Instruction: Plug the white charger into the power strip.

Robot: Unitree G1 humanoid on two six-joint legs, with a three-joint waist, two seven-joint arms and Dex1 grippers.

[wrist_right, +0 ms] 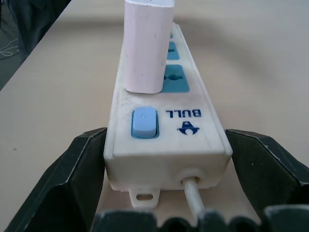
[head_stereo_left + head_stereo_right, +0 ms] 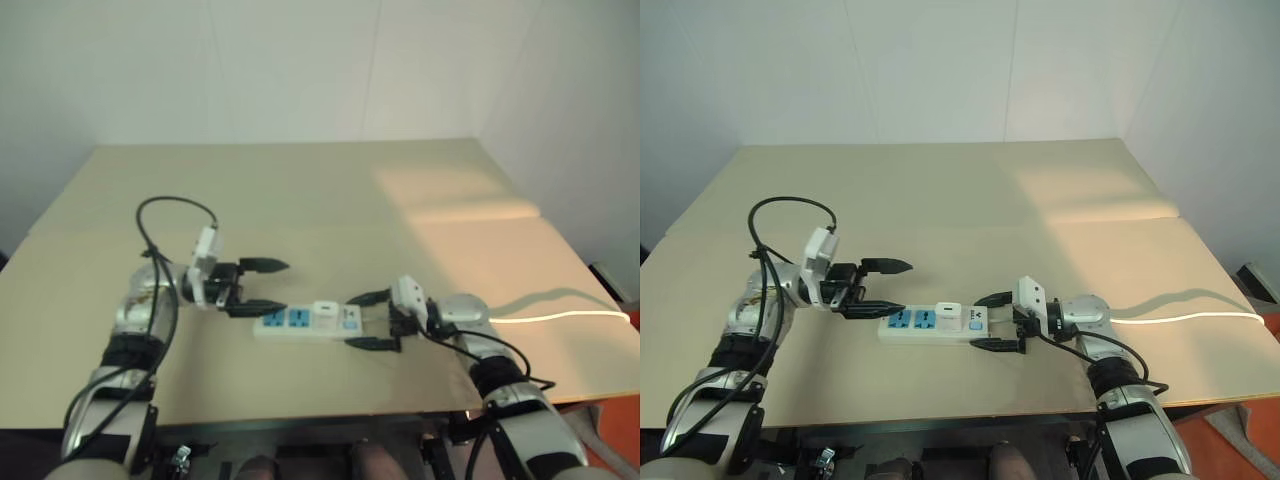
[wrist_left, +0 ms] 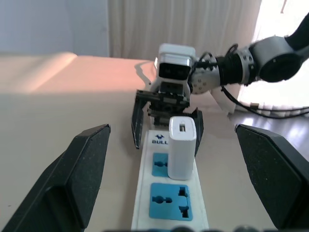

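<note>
stage: plug-in looked done | white charger (image 2: 947, 313) stood upright in power strip (image 2: 930, 326), lower centre of frame | left gripper (image 2: 883, 287) gaped empty beside strip | right gripper (image 2: 992, 322) gaped open around strip's switch end | left: release strip
</note>
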